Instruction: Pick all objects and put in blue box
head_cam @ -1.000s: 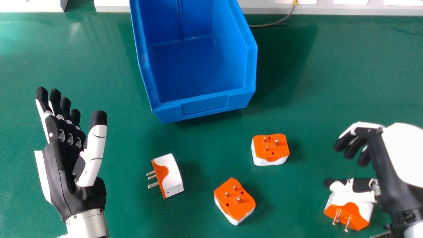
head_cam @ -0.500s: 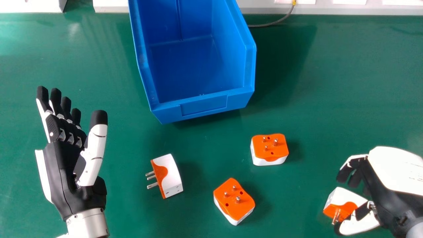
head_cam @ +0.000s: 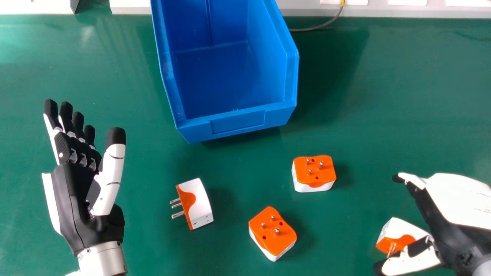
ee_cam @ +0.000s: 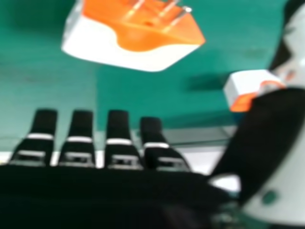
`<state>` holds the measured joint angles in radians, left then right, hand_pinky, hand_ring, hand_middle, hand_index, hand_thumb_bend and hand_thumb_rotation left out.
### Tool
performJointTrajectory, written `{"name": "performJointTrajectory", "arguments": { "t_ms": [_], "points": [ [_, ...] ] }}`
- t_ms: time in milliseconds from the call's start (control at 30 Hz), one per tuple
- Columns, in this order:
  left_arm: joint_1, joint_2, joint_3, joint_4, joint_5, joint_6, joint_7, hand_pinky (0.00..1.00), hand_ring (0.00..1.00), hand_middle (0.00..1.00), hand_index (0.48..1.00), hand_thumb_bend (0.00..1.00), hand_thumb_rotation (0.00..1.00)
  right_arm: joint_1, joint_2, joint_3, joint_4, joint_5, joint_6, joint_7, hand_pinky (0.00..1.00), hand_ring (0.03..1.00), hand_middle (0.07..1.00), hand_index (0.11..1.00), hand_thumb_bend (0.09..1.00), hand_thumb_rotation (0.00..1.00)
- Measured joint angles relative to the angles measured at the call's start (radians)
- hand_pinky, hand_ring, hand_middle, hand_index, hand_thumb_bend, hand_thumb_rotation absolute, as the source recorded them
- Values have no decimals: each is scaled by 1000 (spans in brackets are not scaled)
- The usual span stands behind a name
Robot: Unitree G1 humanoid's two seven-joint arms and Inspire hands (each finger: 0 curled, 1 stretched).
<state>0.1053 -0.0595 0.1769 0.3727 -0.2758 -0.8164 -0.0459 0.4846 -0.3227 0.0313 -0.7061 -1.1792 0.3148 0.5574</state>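
Note:
My left hand stands open over the table's left side. At the right, my right hand is over an orange-and-white adapter, thumb across its near side, partly hiding it. In the right hand view the right hand has straight fingers, apart from the adapter. Three more adapters lie on the table: one on its side, one pins up at centre, another pins up farther back. The blue box contains nothing visible.
The green table carries the box at its back middle. A dark cable runs beside the box toward a pale ledge along the far edge.
My right hand has moved nearer the robot's side of the table and its fingers have straightened out from a bent pose. The left hand and the adapters have stayed essentially in place.

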Motion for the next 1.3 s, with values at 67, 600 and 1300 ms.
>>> {"name": "performJointTrajectory", "arguments": {
  "t_ms": [67, 600, 1300],
  "points": [
    [-1, 0, -2, 2, -1, 0, -5, 1000, 1000, 1000, 1000, 618, 392, 3, 4, 0, 0, -1, 0, -1, 951, 962, 968, 967, 973, 413],
    [-10, 0, -3, -3, -14, 37, -41, 1000, 1000, 1000, 1000, 608, 396, -36, -1, 1, 94, -13, -2, 0, 990, 992, 994, 994, 996, 393],
    [-17, 0, 9, -13, -15, 45, -46, 1000, 1000, 1000, 1000, 609, 401, -134, -62, 28, 397, 91, -47, -190, 999, 1000, 1000, 1000, 1000, 320]
  ]
}}
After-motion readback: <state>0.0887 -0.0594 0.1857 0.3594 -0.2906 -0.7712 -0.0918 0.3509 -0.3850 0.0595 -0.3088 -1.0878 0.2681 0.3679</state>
